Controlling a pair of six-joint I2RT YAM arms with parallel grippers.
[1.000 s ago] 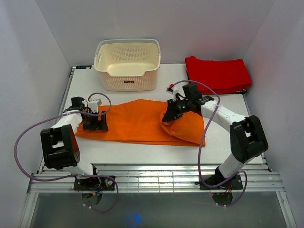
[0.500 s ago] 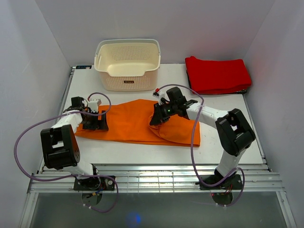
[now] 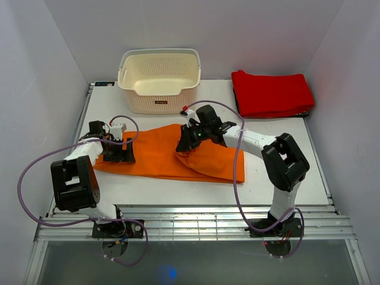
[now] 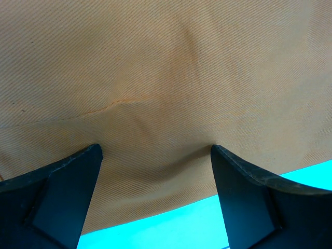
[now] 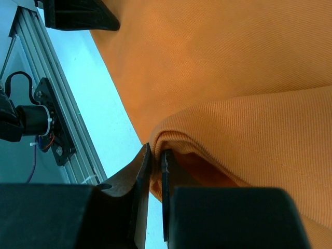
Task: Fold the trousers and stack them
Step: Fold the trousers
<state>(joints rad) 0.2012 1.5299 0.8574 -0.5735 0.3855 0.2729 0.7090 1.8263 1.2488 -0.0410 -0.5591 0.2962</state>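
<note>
The orange trousers [image 3: 155, 155] lie across the middle of the table, their right end folded over toward the left. My right gripper [image 3: 183, 142] is shut on the folded edge of the trousers [image 5: 218, 135] and holds it above the lower layer; the cloth is pinched between the jaws. My left gripper [image 3: 120, 153] rests open on the left end of the trousers [image 4: 155, 93], its fingers [image 4: 62, 192] spread wide and pressing the cloth flat near its edge.
A cream perforated basket [image 3: 159, 80] stands at the back centre. A folded red cloth [image 3: 271, 93] lies at the back right. The table's metal rail runs along the near edge [image 3: 190, 214]. Purple cables loop from both arms.
My right gripper has carried the right end of the trousers leftward, from right of centre to near the middle, widening the fold. The left gripper has stayed in place.
</note>
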